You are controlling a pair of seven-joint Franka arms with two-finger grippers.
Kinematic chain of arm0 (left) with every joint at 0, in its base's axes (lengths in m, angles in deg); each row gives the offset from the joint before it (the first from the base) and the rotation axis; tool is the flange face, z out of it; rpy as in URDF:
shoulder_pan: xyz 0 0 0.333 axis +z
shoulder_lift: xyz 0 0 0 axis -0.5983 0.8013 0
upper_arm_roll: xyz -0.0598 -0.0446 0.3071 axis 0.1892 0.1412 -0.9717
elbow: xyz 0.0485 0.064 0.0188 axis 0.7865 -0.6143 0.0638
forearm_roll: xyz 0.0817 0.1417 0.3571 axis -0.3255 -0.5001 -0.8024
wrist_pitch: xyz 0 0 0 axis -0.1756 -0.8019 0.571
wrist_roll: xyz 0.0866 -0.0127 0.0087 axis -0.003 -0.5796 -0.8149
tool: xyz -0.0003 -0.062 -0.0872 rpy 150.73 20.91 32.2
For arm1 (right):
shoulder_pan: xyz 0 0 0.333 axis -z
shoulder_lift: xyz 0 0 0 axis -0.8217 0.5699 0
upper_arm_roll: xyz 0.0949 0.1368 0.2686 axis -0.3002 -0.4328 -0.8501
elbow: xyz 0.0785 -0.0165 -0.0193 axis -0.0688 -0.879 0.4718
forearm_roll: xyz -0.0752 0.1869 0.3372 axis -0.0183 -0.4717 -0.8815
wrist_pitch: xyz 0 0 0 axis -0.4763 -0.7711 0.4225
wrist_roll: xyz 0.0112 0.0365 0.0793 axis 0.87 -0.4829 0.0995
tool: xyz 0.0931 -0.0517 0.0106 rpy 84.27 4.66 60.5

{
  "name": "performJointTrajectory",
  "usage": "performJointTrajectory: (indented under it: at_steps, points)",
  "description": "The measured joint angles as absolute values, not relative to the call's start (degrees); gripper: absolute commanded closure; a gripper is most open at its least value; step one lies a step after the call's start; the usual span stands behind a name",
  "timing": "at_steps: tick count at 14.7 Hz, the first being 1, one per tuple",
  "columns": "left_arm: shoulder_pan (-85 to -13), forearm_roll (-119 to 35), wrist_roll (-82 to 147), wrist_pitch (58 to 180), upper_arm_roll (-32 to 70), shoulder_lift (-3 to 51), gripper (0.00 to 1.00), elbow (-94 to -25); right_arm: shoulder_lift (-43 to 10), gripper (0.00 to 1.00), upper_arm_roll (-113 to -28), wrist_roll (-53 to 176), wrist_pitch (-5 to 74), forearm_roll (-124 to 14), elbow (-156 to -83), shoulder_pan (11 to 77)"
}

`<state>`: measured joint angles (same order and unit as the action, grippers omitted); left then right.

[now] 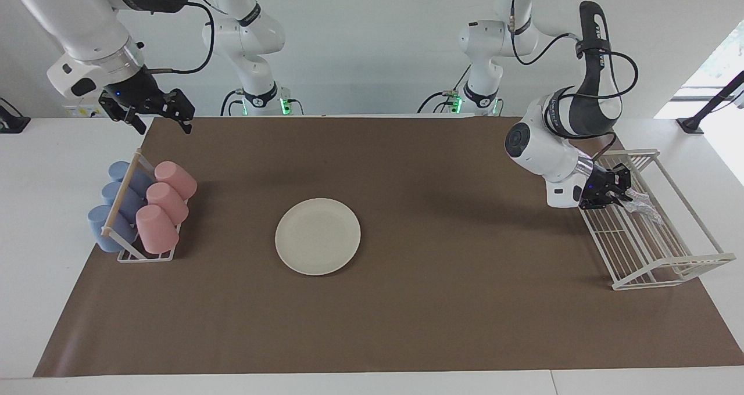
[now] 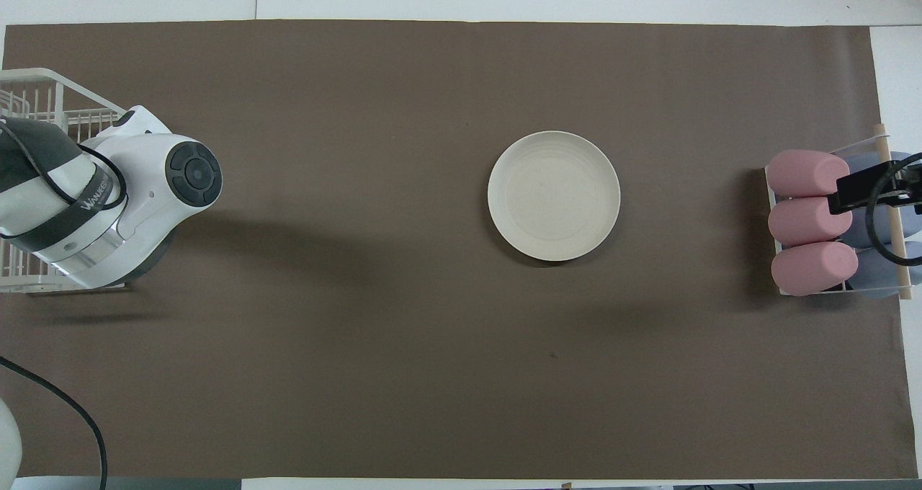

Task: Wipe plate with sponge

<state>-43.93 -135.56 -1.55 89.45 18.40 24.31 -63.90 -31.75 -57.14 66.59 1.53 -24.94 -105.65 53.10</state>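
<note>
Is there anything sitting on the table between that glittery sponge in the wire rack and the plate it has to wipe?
Nothing visible: only bare brown mat lies between the sponge and the plate.

The left arm bends down low, and its left gripper points sideways, toward three o'clock in the facing view. The right arm waits up high, and its right gripper has its fingers spread wide.
</note>
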Motion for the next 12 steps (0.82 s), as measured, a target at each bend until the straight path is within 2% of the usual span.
performJointTrajectory:
  at_steps: [7, 12]
  points:
    - [-43.92, -134.95, -1.83, 90.23, 18.40, 24.28, 0.00, -63.68, -31.75, 0.00, -58.44, 67.87, 1.53, -24.95, -105.65, 53.06]
    - [-43.93, -125.70, 0.20, 90.39, 18.41, 23.94, 0.00, -58.29, -31.75, 0.00, -58.52, 67.93, 1.53, -24.95, -105.65, 53.06]
